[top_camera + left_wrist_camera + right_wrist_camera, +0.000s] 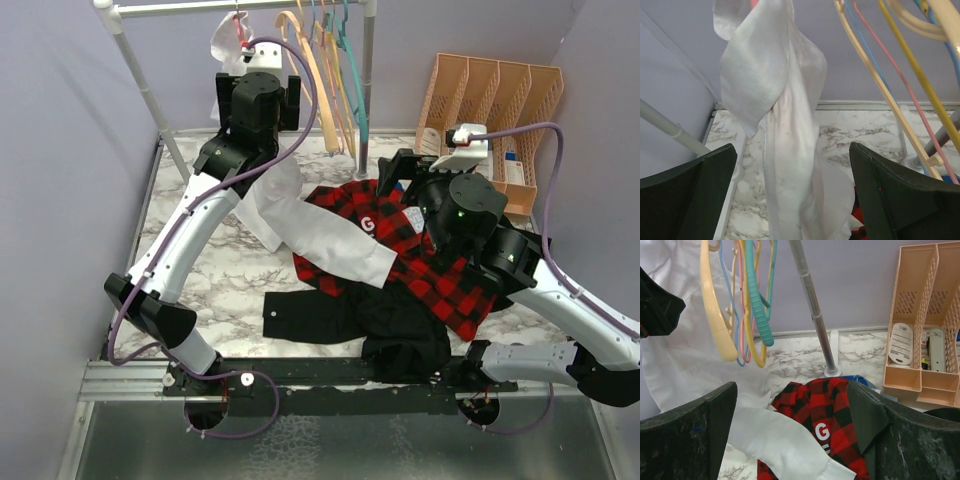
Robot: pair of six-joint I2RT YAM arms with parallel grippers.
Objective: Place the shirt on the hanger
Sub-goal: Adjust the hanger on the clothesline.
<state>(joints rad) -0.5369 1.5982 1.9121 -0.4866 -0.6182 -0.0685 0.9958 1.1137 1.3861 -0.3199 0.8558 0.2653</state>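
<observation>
The white shirt (300,215) hangs bunched from the rail at the back left, and one sleeve trails down across the table. A bit of the pink hanger (241,30) shows at its top, also in the left wrist view as a pink tip (754,3); the rest is hidden by fabric. My left gripper (256,85) is raised in front of the hanging shirt (785,125). It is open (792,200), and the cloth hangs between the fingers untouched. My right gripper (400,170) is open (790,435) above the sleeve (785,445), holding nothing.
Several hangers hang on the rail, among them a thick peach-orange one (320,90) and a teal one (357,100), beside the rack post (366,80). A red-and-black plaid shirt (430,265) and a black garment (350,315) lie on the marble table. A peach file organiser (490,100) stands back right.
</observation>
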